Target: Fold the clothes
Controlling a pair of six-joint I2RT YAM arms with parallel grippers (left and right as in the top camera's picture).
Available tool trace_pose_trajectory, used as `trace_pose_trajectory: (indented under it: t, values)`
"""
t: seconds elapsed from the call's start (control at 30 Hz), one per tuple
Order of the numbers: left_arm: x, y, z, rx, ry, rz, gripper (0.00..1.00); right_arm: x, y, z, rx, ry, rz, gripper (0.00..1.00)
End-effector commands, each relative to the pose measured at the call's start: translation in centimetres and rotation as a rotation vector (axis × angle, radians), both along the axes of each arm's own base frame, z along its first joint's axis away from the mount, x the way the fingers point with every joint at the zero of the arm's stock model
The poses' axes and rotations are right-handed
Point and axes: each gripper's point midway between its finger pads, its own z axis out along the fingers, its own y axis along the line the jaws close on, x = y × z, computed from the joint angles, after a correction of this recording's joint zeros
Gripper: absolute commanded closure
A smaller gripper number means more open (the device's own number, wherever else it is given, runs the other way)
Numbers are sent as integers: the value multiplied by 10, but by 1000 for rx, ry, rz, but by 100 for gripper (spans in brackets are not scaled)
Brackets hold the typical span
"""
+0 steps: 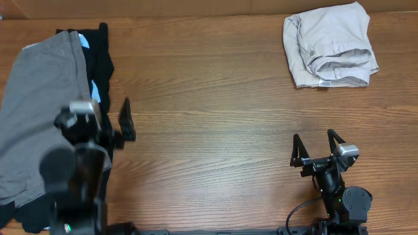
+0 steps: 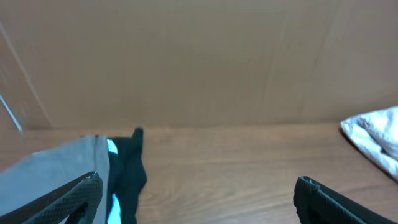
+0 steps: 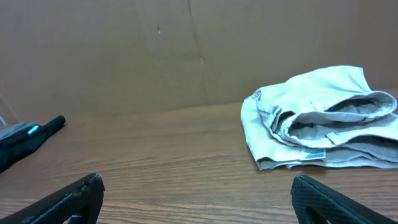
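Note:
The clothes, a pair of pale beige shorts [image 1: 330, 49], lie bunched in a folded heap at the table's far right; the right wrist view shows them [image 3: 317, 118] ahead and to the right, and the left wrist view catches an edge [image 2: 376, 137]. My right gripper [image 1: 315, 140] stands open near the front edge, well short of the shorts, with bare wood between its fingers [image 3: 329, 198]. At the left my left gripper [image 1: 111, 127] is open beside the garment pile, holding nothing, with one finger [image 2: 81, 194] over grey cloth.
A grey garment [image 1: 36, 111] lies spread over the table's left side on top of a black garment with light-blue trim [image 1: 98, 59]. A brown cardboard wall [image 3: 124, 50] runs along the far edge of the wooden table [image 1: 209, 111].

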Motion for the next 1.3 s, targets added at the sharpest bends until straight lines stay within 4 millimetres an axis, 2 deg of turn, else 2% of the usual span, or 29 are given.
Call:
trace_pose_trajectory:
  t: [0.0, 0.13, 0.2, 0.57, 0.8, 1.1, 1.27]
  values:
    - [-14, -2, -31, 64, -38, -11, 0, 0, 0, 0, 0, -9, -2, 0]
    - [-26, -5, -59, 73, -116, -12, 0, 0, 0, 0, 0, -9, -2, 0]
    - [-30, -7, -65, 76, -131, -18, 0, 0, 0, 0, 0, -9, -2, 0]
    - [-42, -8, -75, 83, -226, -1, 0, 0, 0, 0, 0, -9, -2, 0]
    - [-36, -7, -98, 44, -203, -2, 0, 0, 0, 0, 0, -9, -2, 0]
    - [-32, -6, -147, 23, -46, 4, 0, 0, 0, 0, 0, -9, -2, 0]
    - [-32, -5, -150, 22, -35, 10, 0, 0, 0, 0, 0, -9, -2, 0]
